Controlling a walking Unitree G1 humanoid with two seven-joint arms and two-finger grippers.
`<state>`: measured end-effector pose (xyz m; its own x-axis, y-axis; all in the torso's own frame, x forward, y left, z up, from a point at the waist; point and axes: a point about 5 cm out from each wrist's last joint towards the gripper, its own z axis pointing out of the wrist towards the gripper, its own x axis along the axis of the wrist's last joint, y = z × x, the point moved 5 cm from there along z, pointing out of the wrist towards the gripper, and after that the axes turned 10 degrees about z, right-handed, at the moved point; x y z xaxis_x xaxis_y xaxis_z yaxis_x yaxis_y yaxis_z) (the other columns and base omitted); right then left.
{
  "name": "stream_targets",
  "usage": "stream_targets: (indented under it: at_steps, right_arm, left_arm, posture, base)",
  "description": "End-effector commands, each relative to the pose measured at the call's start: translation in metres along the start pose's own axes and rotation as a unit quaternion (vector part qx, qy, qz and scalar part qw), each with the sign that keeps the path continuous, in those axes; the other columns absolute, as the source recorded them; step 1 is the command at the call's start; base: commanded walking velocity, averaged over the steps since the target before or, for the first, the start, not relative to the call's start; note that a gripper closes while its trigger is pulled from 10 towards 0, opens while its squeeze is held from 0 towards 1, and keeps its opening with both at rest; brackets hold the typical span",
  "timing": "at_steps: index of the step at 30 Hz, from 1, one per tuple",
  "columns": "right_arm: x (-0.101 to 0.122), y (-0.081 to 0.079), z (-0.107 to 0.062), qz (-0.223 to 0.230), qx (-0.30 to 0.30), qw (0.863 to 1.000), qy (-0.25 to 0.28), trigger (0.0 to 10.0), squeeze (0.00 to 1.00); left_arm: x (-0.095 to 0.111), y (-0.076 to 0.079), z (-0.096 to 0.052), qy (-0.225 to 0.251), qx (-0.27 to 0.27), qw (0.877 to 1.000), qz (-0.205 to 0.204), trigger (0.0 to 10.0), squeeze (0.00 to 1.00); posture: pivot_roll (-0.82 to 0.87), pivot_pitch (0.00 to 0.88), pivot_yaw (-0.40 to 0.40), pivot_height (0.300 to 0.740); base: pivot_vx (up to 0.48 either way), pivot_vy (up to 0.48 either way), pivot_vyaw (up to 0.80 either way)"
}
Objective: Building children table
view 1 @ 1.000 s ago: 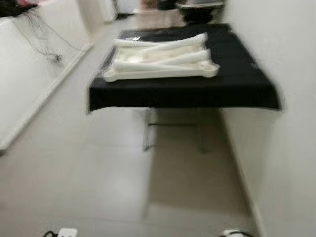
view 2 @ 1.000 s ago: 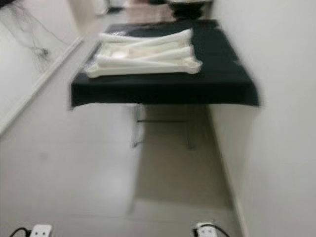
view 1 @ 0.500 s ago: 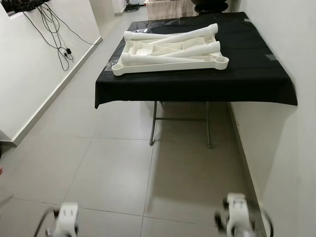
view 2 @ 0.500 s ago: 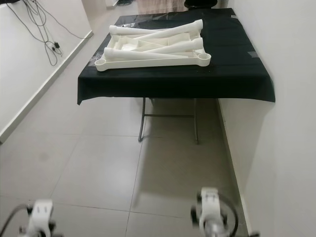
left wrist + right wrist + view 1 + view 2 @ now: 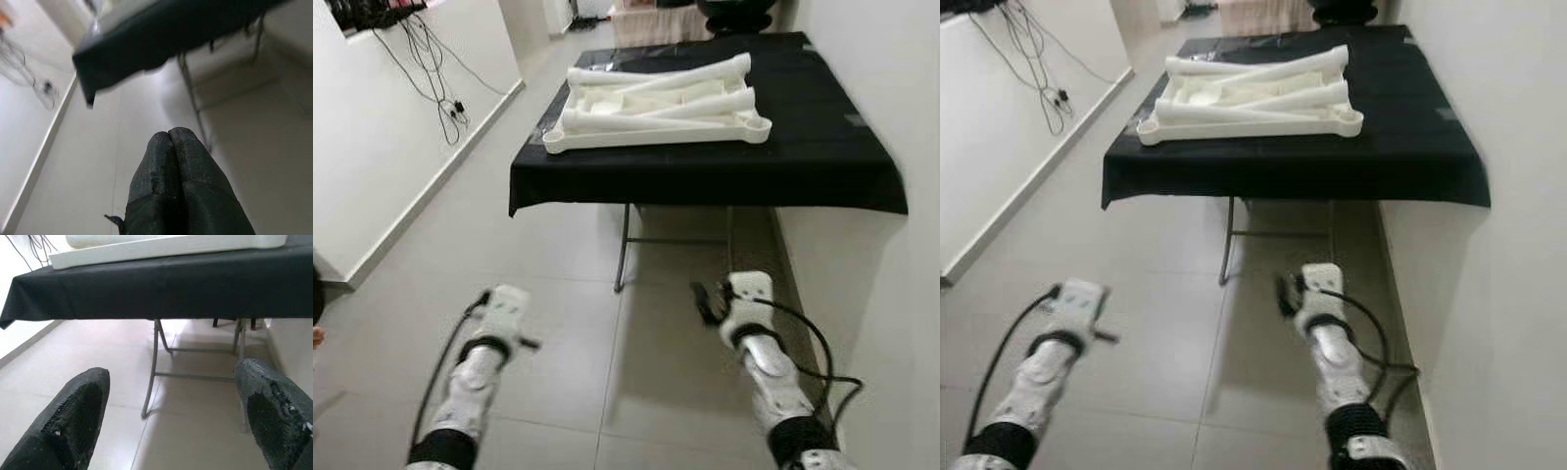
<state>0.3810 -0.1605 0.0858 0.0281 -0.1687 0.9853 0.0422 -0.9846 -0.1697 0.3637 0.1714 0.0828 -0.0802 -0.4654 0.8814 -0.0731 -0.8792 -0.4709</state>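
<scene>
White tabletop [image 5: 656,132] carries four legs [image 5: 646,119]; left gripper [image 5: 171,142] jaws together, right gripper [image 5: 171,396] apart.

Black-draped folding table [image 5: 822,147] against the right wall; cables [image 5: 435,73] hanging on the left wall; tiled floor [image 5: 558,294].

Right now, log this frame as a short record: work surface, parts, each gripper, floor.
surface: folding table with black cloth, against the right wall
parts: white tabletop upside down on the cloth, white legs lying loose across it
left gripper: shut, raised over the floor, short of the table
right gripper: open, aimed at the table edge
floor: pale tiles
</scene>
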Motion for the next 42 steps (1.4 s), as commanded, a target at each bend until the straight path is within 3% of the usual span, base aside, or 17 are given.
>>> stream_targets:
  at_steps: [1, 2, 4, 8, 12, 13, 18, 24, 33, 42]
  right_arm:
    - [-0.008, 0.001, -0.011, 0.016, -0.011, 1.000, -0.012, 10.0, 0.00]
    - [-0.008, 0.001, -0.011, 0.016, -0.011, 1.000, -0.012, 10.0, 0.00]
    - [-0.006, -0.007, -0.017, -0.022, 0.013, 1.000, -0.002, 10.0, 0.00]
    - [-0.001, -0.003, -0.017, -0.065, 0.029, 0.997, 0.006, 10.0, 0.00]
    - [0.007, -0.007, -0.017, -0.095, 0.044, 0.994, 0.020, 10.0, 0.00]
    - [0.016, -0.013, -0.019, -0.110, 0.053, 0.992, 0.032, 10.0, 0.00]
    - [0.026, -0.020, -0.018, -0.090, 0.049, 0.994, 0.040, 10.0, 0.00]
    - [0.018, -0.027, -0.020, -0.097, 0.067, 0.993, 0.029, 10.0, 0.00]
    - [0.022, -0.029, -0.020, -0.108, 0.074, 0.991, 0.030, 10.0, 0.00]
    - [0.021, -0.023, -0.019, -0.089, 0.068, 0.993, 0.024, 10.0, 0.00]
  left_arm:
    - [-0.007, 0.010, -0.014, -0.013, -0.018, 0.999, -0.025, 10.0, 0.00]
    - [-0.007, 0.010, -0.014, -0.013, -0.018, 0.999, -0.025, 10.0, 0.00]
    - [0.005, 0.027, -0.019, 0.004, -0.059, 0.996, -0.067, 10.0, 0.00]
    - [0.009, 0.039, -0.023, 0.009, -0.071, 0.991, -0.112, 10.0, 0.00]
    - [0.014, 0.027, -0.018, 0.015, -0.034, 0.992, -0.119, 10.0, 0.00]
    - [0.022, 0.018, -0.016, 0.023, -0.014, 0.993, -0.112, 10.0, 0.00]
    - [0.029, 0.003, -0.010, 0.026, -0.007, 0.993, -0.119, 10.0, 0.00]
    - [0.034, 0.017, -0.012, 0.034, -0.051, 0.992, -0.106, 10.0, 0.00]
    - [0.037, 0.022, -0.012, 0.032, -0.063, 0.991, -0.117, 10.0, 0.00]
    - [0.039, 0.029, -0.012, 0.034, -0.078, 0.988, -0.125, 10.0, 0.00]
  posture:
    - [-0.05, 0.000, 0.109, 0.740]
    - [-0.05, 0.000, 0.109, 0.740]
    - [-0.07, 0.000, 0.110, 0.740]
    - [-0.09, 0.000, 0.101, 0.740]
    - [-0.09, 0.000, 0.094, 0.740]
    - [-0.08, 0.000, 0.087, 0.740]
    - [-0.08, 0.000, 0.087, 0.740]
    - [-0.06, 0.000, 0.092, 0.740]
    - [-0.09, 0.000, 0.115, 0.740]
    - [-0.09, 0.000, 0.120, 0.740]
  base:
    - [0.000, 0.000, 0.00]
    - [0.000, 0.000, 0.00]
    - [0.000, 0.000, 0.00]
    - [0.000, 0.000, 0.00]
    - [0.000, 0.000, 0.00]
    - [0.000, 0.000, 0.00]
    - [0.000, 0.000, 0.00]
    - [0.000, 0.000, 0.00]
    - [0.159, 0.000, 0.00]
    - [0.353, 0.000, 0.00]
